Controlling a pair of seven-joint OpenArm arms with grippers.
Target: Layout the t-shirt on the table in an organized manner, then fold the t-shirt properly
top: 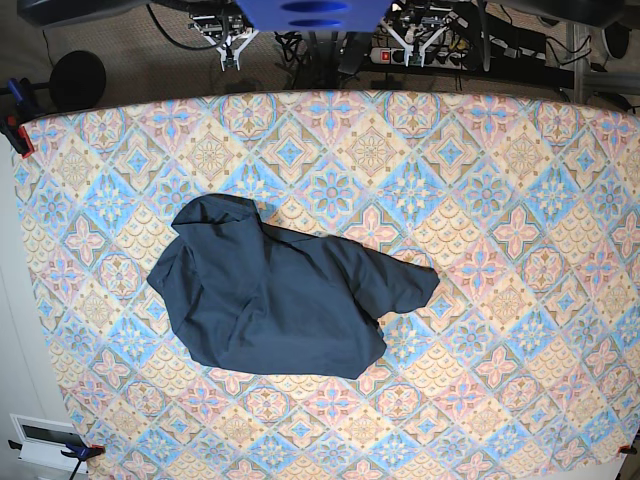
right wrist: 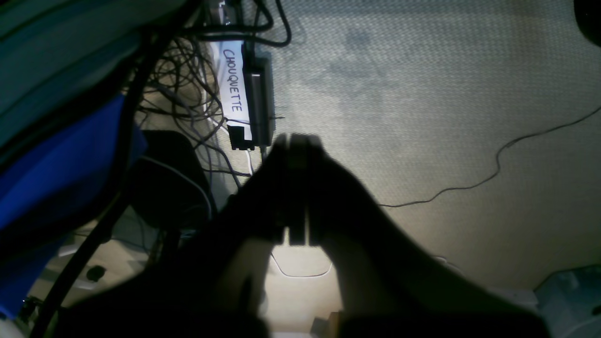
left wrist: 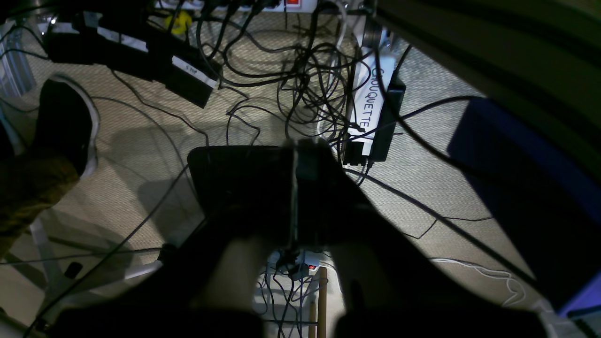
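Lying crumpled on the table [top: 520, 150], the t-shirt [top: 275, 300] sits a little toward the base view's left of the table's middle, a dark navy heap with one sleeve or corner stretched out toward the view's right and a rounded lump of cloth at its upper left. Patterned cloth shows bare all around the t-shirt, so no edge of it reaches the table's rim. Neither arm is over the table; both wrist cameras look down past the table's edge at a beige carpet. The left gripper [left wrist: 295, 155] has its dark fingers pressed together with no gap and nothing between them, hanging above a tangle of black cables [left wrist: 300, 70] and a black box with a white label marked CHOUQUETTE. The right gripper [right wrist: 298, 145] is likewise pinched together and empty, just beside the same lettered box seen from that wrist.
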